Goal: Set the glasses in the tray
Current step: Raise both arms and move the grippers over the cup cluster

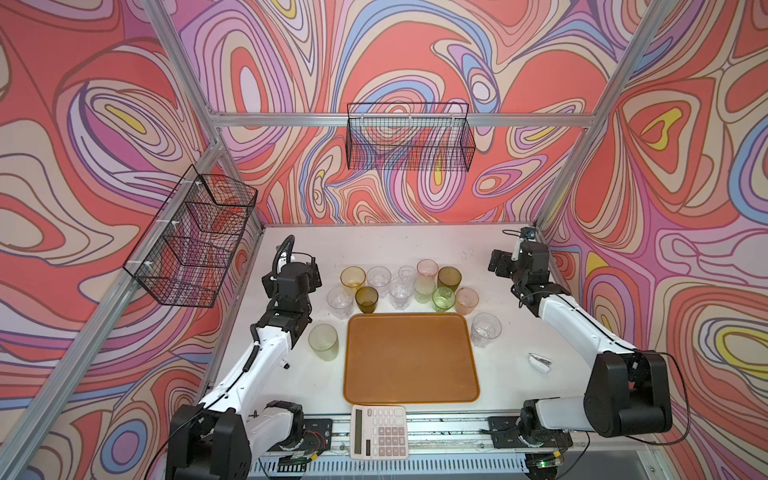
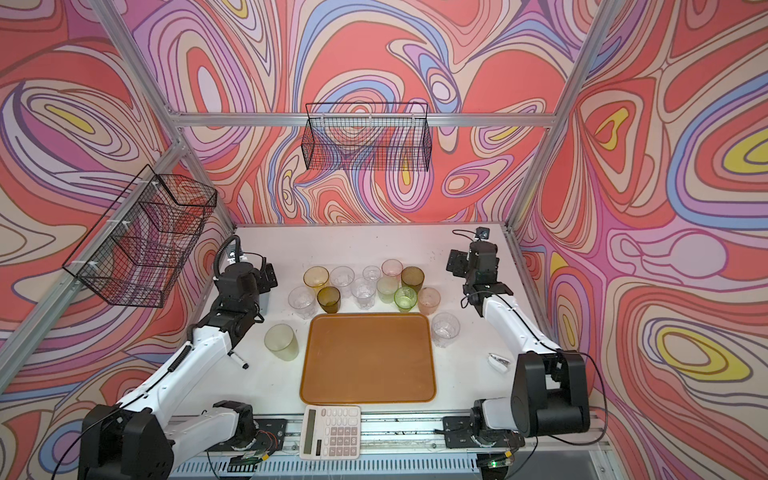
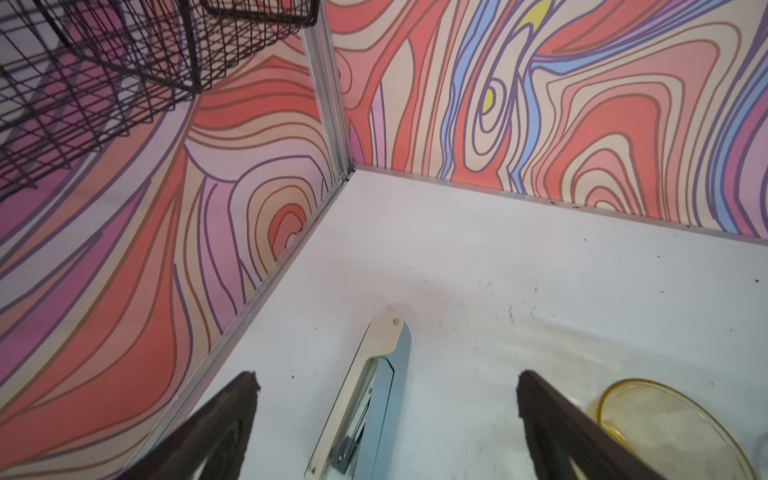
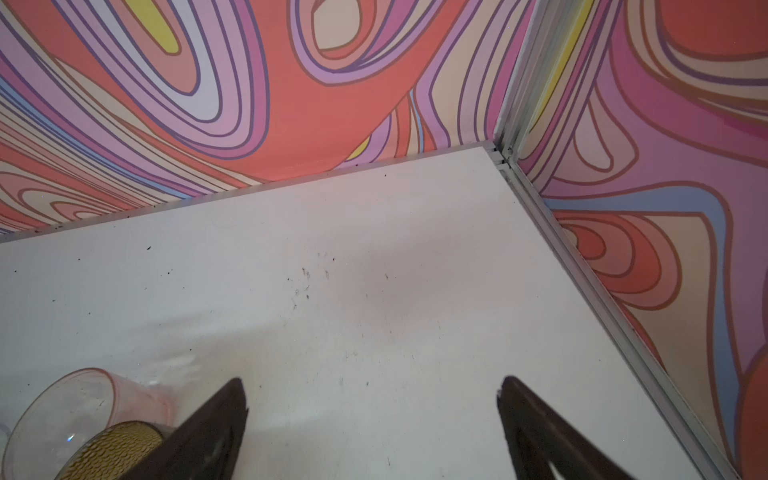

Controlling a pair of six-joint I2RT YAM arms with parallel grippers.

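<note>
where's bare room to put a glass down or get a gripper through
The tray is wholly bare. Open table lies between the glasses and the back wall. Crowded: the cluster just beyond the tray's far rim, glasses nearly touching.

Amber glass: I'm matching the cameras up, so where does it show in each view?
Both top views: amber glass stands beyond the far-left corner of the tray, on the left arm's side.
Left wrist: only its rim, cut by the frame edge, just outside one finger of the left gripper.
Right wrist: not in it.
Shared landmark: the far-left table corner, absent only from the right wrist view.
</note>
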